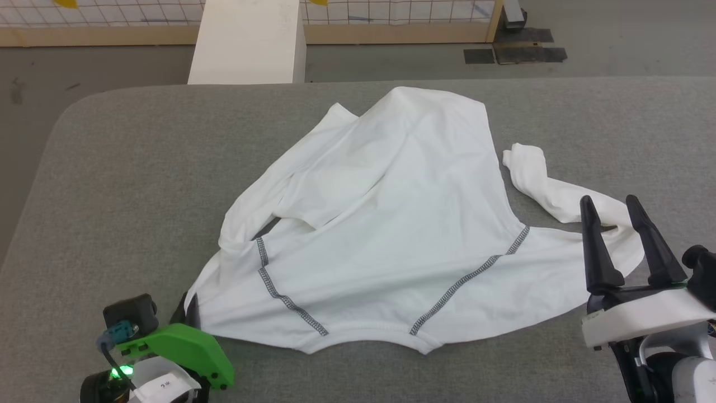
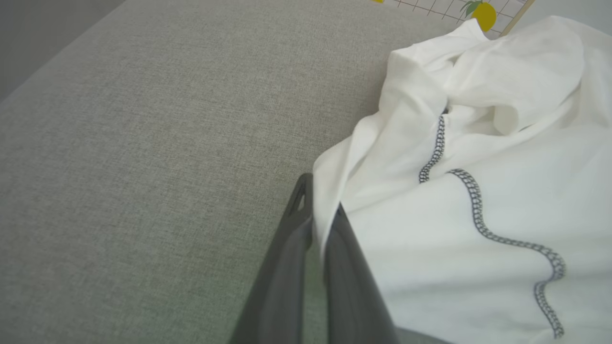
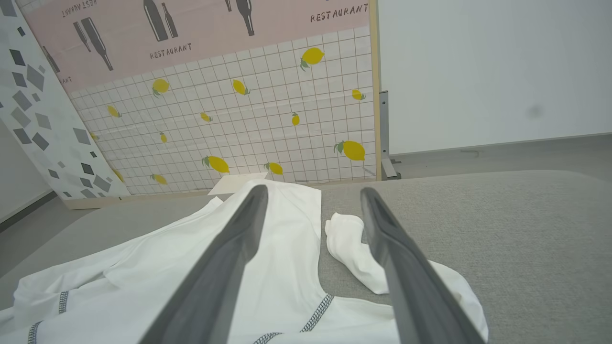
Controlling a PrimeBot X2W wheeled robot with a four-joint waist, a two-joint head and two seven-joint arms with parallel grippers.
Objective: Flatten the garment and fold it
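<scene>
- The garment (image 1: 391,224) lies on the grey desk (image 1: 112,184), roughly in the middle and closer to the far edge than to the robot's.
- Its long axis runs away from the robot. The curved neckline points at the robot along the garment's near edge, and the hem end lies farthest off, leaning a little to the right.
- One sleeve reaches out to the robot's right, then doubles back so that its cuff points toward the far side. The other sleeve lies folded over the body on the left.
- The cloth is soft, thin and white, with shallow creases. Two lines of dark grey looped stitching climb from the neckline toward the underarms.
- The desk cover is a coarse woven grey fabric with a rounded corner.
- The left claw (image 2: 321,196) has its two dark fingers pressed together, pinching the garment's near-left edge, with cloth showing between the fingers.
- The right claw (image 1: 608,202) stands spread, its long tapered fingers over the right sleeve. It does not touch the cloth.
- Beyond the desk stands a rigid white box (image 1: 249,42), and behind it a tiled panel printed with lemons (image 3: 239,119).
</scene>
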